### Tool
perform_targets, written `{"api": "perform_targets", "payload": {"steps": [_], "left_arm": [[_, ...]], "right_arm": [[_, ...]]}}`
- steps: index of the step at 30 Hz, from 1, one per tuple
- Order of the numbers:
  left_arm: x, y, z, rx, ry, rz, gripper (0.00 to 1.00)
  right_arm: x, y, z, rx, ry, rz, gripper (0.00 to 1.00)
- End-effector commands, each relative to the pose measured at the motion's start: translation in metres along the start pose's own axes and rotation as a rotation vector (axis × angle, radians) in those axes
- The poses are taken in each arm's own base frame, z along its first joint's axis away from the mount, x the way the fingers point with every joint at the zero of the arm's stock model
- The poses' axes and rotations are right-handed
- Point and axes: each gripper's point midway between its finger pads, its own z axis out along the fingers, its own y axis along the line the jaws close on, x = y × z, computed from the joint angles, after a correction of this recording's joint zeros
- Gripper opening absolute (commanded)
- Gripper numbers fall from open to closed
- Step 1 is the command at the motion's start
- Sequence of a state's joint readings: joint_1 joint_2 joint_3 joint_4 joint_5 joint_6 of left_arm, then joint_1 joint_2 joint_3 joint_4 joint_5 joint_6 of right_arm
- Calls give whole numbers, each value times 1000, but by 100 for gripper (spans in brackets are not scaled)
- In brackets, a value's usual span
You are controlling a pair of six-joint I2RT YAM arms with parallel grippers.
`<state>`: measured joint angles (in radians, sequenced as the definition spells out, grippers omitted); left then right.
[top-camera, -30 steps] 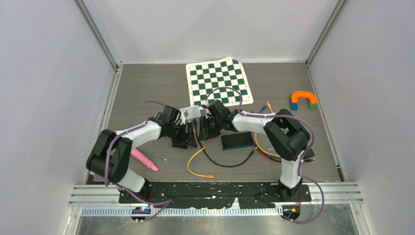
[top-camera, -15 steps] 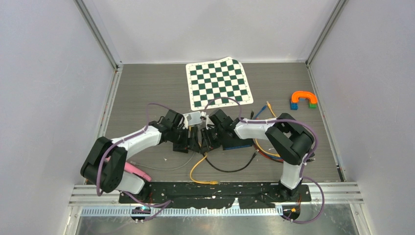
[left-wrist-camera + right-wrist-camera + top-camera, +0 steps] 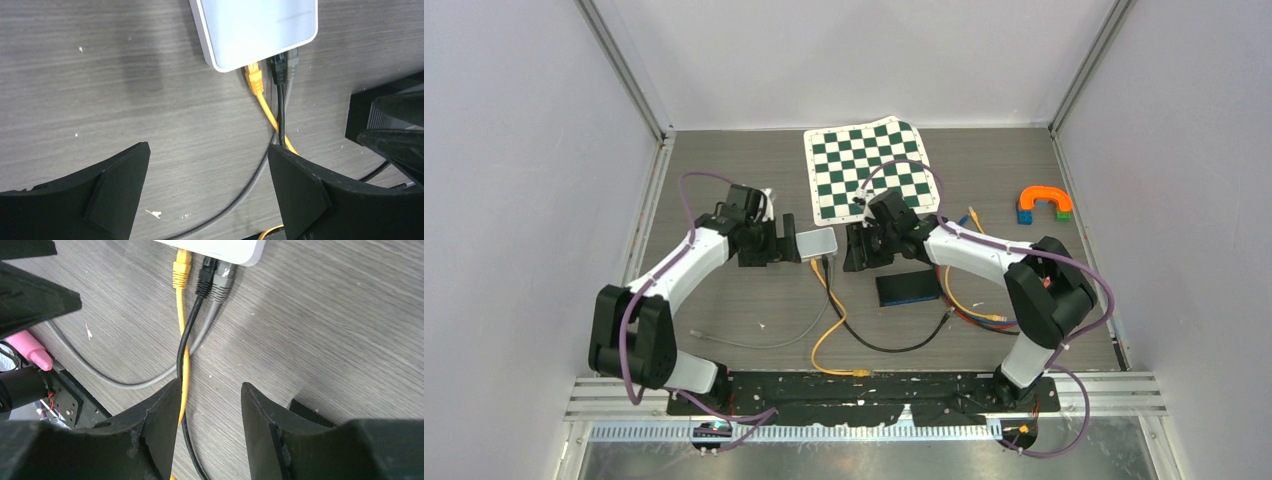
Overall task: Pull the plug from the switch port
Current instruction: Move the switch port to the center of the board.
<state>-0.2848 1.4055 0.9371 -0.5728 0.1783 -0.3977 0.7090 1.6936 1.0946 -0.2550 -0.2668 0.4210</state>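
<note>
So, we've got the switch [image 3: 817, 242] lying flat on the tabletop [image 3: 724, 180] around the middle, just in front of the chessboard mat [image 3: 871, 168]. Three plugs sit side by side along its near edge: the yellow plug [image 3: 181, 264], the black plug [image 3: 205, 273] and the grey plug [image 3: 223, 281]. All of them are seated in their ports as far as we can see. Their cables run off toward the arm bases, and the yellow and black ones cross each other.

The left jaws sit just left of the switch, spread wide with nothing in them. In the left wrist view the fingers [image 3: 107, 195] frame bare tabletop and the cables below the switch. The right jaws are just off the switch's right side, also apart and empty, with the yellow and black cables running under the gap.

A dark box [image 3: 908, 288] lies beside the right arm [image 3: 969, 255], and an orange arch block [image 3: 1044, 203] is well off by the right wall.
</note>
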Motion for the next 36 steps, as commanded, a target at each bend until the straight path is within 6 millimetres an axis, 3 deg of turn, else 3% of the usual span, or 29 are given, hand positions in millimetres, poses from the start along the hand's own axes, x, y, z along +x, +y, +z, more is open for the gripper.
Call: {"api": "perform_targets", "payload": {"steps": [1,4,10,11,14,17,20,24,28,33,36], "left_arm": [[-25,-10,12,49,-14,18,93],[-34,-15,25,72,9,25,92],[-47,-17,49,83,34,25,90],[-49,-16,52,83,32,21,90],[-58,-14,59,99,12,9,89],[-66,-15,66,130,6,2,87],[-66,-15,73,142,25,-4,83],[-52,-17,77,178,55,-12,73],[-21,-9,74,170,82,-45,67],[18,2,63,150,83,-78,67],[34,7,55,137,81,-87,67]], "right_arm": [[-27,5,5,-16,-68,35,55],[-35,0,17,-32,-75,111,56],[-75,-2,42,-80,-115,152,56],[-70,-7,54,-79,-77,148,56],[-85,-8,69,-72,-71,127,56],[-86,-16,89,-59,-42,116,56],[-91,-10,99,-93,-5,96,56],[-79,-2,110,-143,52,59,52],[-54,14,112,-182,120,-14,47],[-11,37,115,-192,202,-92,46],[-2,41,114,-179,207,-101,46]]}}
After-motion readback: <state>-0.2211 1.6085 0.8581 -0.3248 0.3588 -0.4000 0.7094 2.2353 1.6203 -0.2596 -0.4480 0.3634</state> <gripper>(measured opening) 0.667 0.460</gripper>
